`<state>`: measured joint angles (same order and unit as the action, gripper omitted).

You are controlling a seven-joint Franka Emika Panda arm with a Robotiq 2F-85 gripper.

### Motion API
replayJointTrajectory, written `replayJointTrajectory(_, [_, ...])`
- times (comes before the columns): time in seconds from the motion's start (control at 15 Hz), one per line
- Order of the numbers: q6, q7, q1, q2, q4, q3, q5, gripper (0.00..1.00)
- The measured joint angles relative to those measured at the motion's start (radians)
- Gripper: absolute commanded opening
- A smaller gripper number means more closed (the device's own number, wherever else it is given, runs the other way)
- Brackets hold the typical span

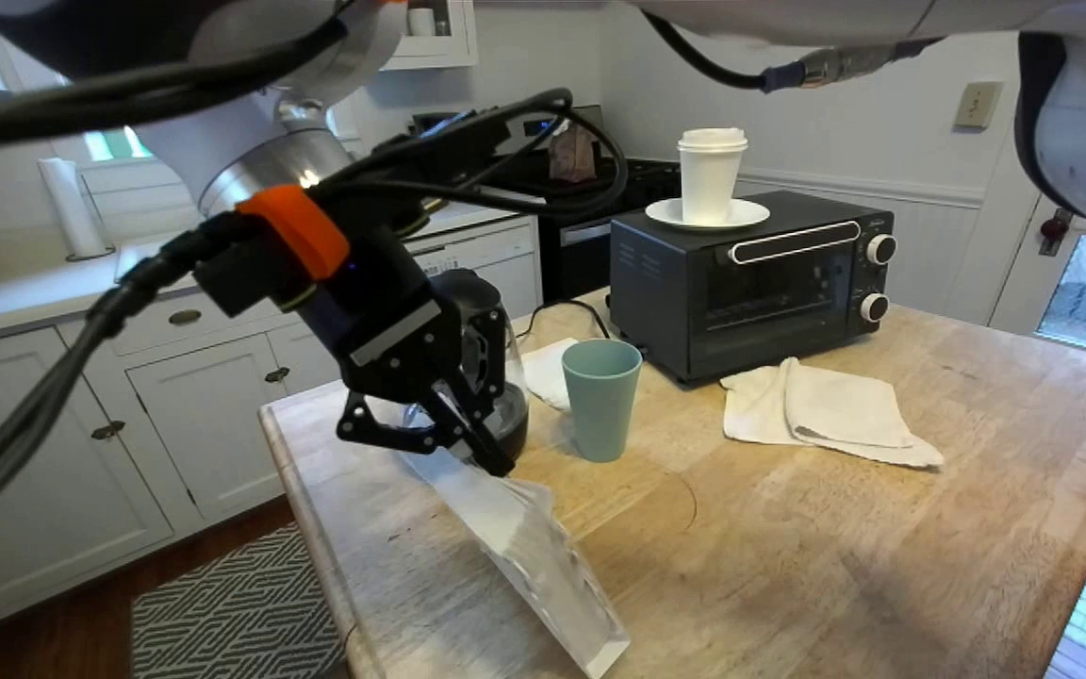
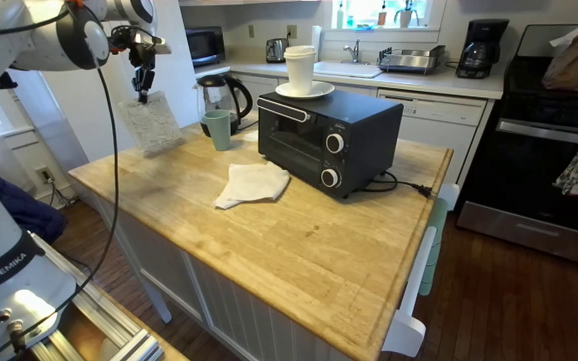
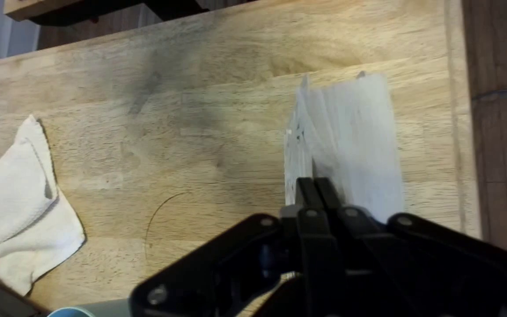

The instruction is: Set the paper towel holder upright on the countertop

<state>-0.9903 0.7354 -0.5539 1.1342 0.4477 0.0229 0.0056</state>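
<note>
The paper towel holder is a thin, cream-white slab with a lace-like pattern. It shows in both exterior views and in the wrist view. It hangs tilted below my gripper, over one end of the wooden countertop. Its lower edge is close to the wood; I cannot tell whether it touches. My gripper is shut on the holder's upper edge. The fingers hide the gripped part.
A green cup and a glass coffee pot stand close to the gripper. A black toaster oven bears a plate with a white cup. A folded beige cloth lies in front of it.
</note>
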Motion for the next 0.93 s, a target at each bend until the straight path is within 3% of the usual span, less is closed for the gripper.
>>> replayJointTrajectory(0.27, [-0.059, -0.051, 0.086, 0.005, 0.000, 0.060, 0.072, 0.01])
replayJointTrajectory(0.33, [-0.068, -0.076, 0.099, 0.007, 0.001, 0.069, 0.077, 0.28])
replayJointTrajectory(0.47, [-0.070, -0.127, 0.116, 0.009, 0.011, 0.079, 0.082, 0.35])
replayJointTrajectory(0.93, [0.076, -0.236, 0.120, 0.020, 0.012, 0.086, 0.084, 0.84])
